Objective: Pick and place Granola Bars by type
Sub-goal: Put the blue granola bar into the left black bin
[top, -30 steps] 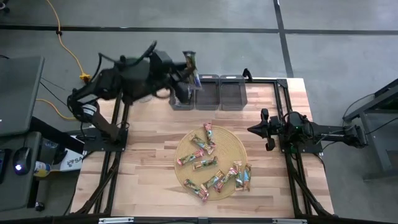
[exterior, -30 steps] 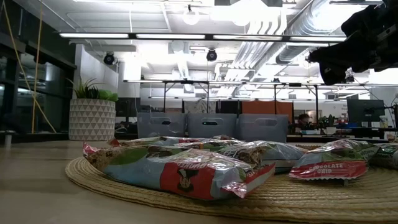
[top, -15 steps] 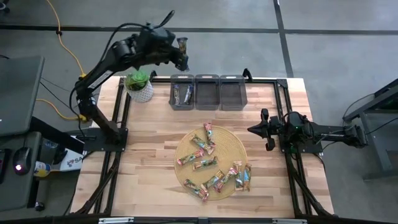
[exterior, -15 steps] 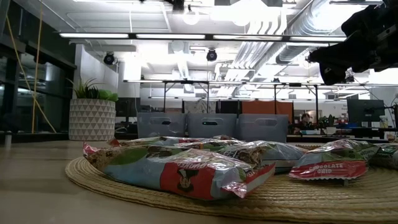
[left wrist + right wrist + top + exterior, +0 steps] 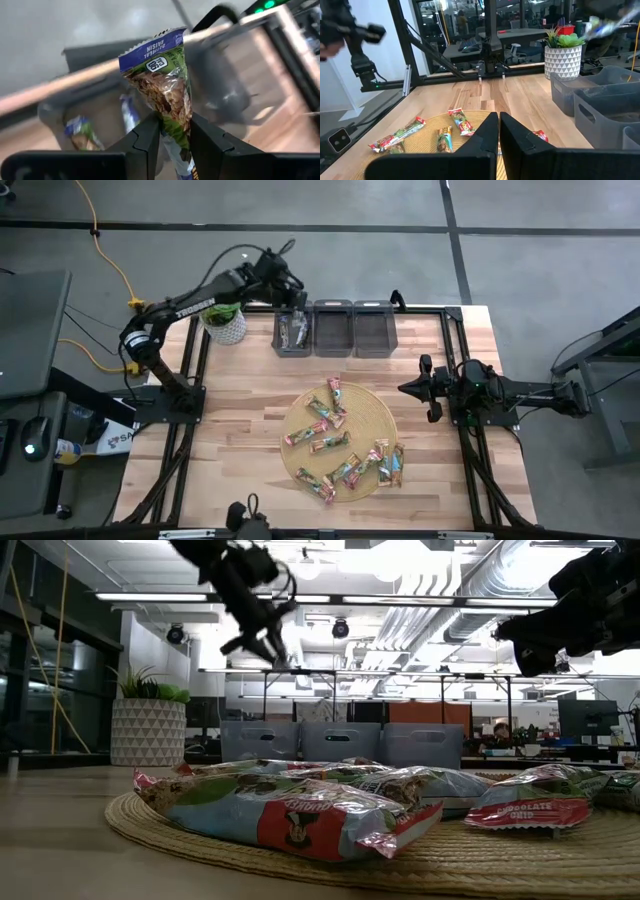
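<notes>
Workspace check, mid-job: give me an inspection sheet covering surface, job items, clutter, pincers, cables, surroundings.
Surface: wooden table, straw mat in the middle.
Job items: about nine bars on the mat; some in the left bin; other two bins look empty.
Clutter: potted plant beside the bins.
Pincers: left pincer shut on a blue-green bar above the left bin; right pincer shut, parked at the table's right.
Cables: yellow cable on the floor.
Surroundings: office behind; a person far off.

Bright, even light falls from ceiling strip lights [image 5: 300, 598], shadows stay soft, and the left wrist view's background is motion-blurred.
</notes>
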Action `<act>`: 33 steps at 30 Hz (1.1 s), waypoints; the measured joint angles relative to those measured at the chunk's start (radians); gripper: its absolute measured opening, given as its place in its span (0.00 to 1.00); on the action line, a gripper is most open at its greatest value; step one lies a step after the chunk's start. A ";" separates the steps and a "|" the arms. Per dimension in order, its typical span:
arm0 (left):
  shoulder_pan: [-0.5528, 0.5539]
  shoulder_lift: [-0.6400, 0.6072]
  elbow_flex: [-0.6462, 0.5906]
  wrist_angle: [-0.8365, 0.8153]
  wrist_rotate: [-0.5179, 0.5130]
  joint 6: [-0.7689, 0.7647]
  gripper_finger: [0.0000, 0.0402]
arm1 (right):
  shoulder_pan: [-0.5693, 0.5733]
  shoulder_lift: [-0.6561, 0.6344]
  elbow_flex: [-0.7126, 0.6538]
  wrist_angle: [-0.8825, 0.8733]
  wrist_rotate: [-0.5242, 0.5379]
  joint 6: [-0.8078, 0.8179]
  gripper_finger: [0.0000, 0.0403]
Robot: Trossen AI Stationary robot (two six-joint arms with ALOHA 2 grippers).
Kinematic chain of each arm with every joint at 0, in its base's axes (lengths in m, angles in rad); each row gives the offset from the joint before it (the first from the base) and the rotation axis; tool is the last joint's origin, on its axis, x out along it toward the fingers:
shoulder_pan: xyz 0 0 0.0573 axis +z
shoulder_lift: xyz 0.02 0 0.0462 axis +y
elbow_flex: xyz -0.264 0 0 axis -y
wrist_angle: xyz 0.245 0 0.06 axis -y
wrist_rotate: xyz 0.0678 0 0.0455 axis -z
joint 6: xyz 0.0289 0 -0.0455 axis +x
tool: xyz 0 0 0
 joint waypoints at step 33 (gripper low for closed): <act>0.044 0.122 -0.293 0.174 0.046 0.065 0.23 | 0.000 0.000 0.000 0.000 0.000 0.000 0.00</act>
